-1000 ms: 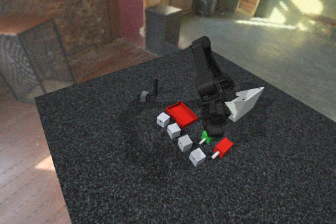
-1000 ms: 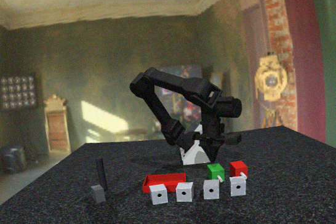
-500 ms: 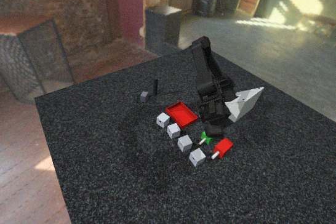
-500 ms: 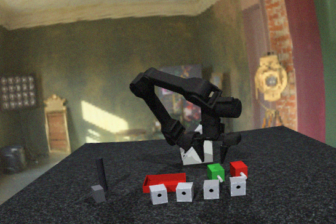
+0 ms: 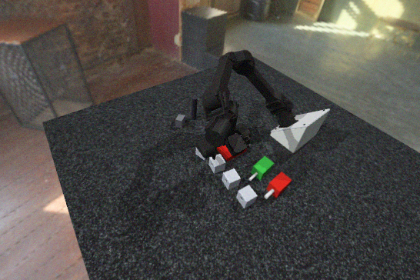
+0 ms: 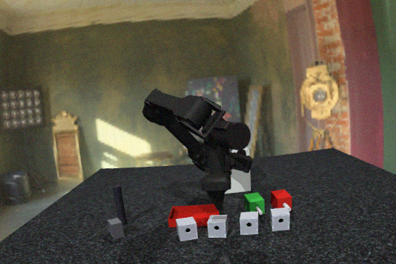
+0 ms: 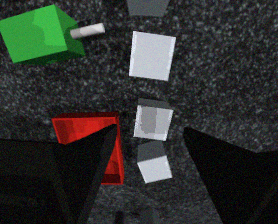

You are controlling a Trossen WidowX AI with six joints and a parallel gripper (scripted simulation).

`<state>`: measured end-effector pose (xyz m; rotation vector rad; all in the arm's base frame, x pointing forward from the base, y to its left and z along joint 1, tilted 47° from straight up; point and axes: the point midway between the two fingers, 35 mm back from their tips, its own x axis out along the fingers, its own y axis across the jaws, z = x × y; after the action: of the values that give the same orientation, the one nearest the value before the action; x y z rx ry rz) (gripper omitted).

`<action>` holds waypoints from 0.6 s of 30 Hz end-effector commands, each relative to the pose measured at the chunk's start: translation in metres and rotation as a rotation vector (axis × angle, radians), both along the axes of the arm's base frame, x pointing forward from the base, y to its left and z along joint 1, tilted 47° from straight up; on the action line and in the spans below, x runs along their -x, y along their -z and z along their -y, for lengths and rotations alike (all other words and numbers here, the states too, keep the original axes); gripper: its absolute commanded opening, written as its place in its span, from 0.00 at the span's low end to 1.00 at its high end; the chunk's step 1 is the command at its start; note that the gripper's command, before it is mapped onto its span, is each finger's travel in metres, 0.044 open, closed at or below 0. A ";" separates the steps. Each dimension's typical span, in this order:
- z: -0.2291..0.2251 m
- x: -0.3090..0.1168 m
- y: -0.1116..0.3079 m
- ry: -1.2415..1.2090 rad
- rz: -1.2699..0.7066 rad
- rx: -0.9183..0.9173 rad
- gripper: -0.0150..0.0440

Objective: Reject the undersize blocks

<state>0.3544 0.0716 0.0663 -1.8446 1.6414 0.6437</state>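
From the left in the exterior view, the red tray [image 5: 224, 151] [image 6: 194, 216] [image 7: 114, 159] sits behind the row of four steel blocks [image 5: 231, 178] [image 6: 249, 223] [image 7: 152, 56] on the bench [image 5: 161, 228] [image 6: 152, 249] [image 7: 225, 60]. The claw [image 5: 223, 145] [image 6: 217, 201] [image 7: 150, 129] hangs well open, gripping nothing; farther right rests the green gauge [image 5: 263, 167] [image 6: 254, 202] [image 7: 37, 35].

Wrist view looks down, close, seemingly tilted.
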 end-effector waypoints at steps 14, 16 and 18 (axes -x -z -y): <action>0.014 -0.010 0.001 0.055 0.077 -0.013 0.81; 0.016 -0.011 0.003 0.055 0.077 -0.013 0.81; 0.018 -0.011 0.005 0.055 0.077 -0.013 0.81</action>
<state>0.3660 0.0564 0.0651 -1.7761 1.6263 0.5485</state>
